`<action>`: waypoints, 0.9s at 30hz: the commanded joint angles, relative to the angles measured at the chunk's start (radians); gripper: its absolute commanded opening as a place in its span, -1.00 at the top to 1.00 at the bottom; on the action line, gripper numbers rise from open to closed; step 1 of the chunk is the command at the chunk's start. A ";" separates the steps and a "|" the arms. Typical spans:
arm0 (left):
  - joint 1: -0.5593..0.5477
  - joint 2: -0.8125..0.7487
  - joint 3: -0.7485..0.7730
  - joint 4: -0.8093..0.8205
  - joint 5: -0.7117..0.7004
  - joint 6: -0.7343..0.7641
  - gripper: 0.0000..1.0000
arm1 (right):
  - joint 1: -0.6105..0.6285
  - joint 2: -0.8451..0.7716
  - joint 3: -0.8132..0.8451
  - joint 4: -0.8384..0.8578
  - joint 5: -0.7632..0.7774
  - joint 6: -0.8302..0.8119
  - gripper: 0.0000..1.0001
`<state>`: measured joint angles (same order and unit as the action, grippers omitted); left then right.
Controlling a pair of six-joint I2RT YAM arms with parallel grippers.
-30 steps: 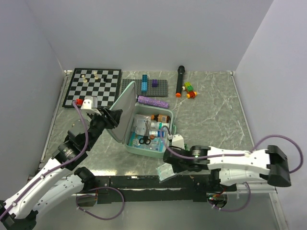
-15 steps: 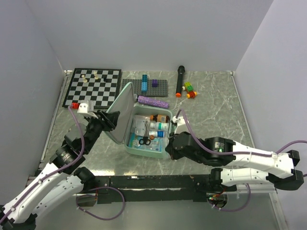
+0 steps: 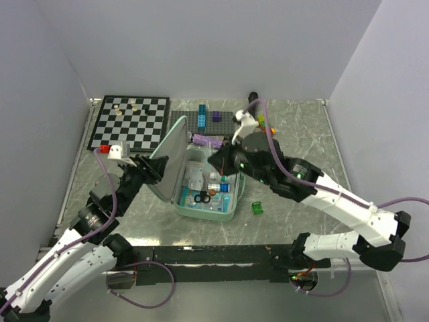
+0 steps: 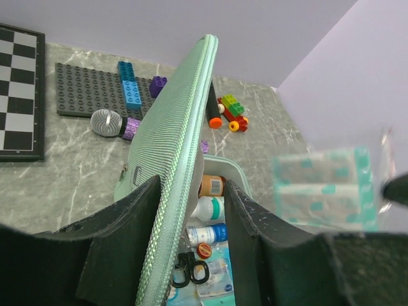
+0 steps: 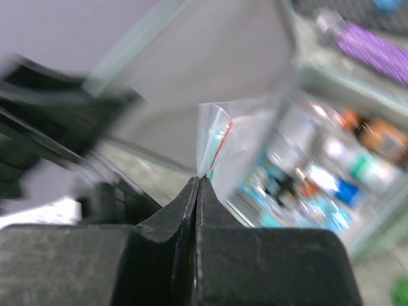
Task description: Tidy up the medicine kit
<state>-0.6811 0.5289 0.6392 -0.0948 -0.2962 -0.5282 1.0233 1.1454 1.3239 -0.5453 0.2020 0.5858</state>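
While L gripper (image 4: 191, 186) pinches medicine kit (image 3: 173, 157) lid, R gripper (image 5: 199, 183) above it, clamping clear packet (image 5: 220, 143).

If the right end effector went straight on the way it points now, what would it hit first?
The right end effector, shut on a clear plastic packet, would probably meet the grey-lined raised lid of the mint-green zip medicine case first; depth is unclear.

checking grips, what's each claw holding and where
Left claw pinches the kit lid at its rim; right claw pinches a clear packet by a corner.
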 commanded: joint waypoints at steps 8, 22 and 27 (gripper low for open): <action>0.000 0.003 0.033 0.086 0.083 -0.035 0.20 | -0.126 0.169 0.193 0.205 -0.263 0.042 1.00; 0.002 0.000 0.033 0.087 0.097 -0.047 0.21 | -0.157 0.232 0.175 0.309 -0.362 0.138 1.00; 0.002 0.002 0.028 0.086 0.107 -0.058 0.21 | -0.166 0.241 0.149 0.369 -0.392 0.193 1.00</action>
<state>-0.6792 0.5404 0.6392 -0.0784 -0.2436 -0.5472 0.8711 1.3937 1.4841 -0.2844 -0.1493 0.7212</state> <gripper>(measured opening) 0.481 0.007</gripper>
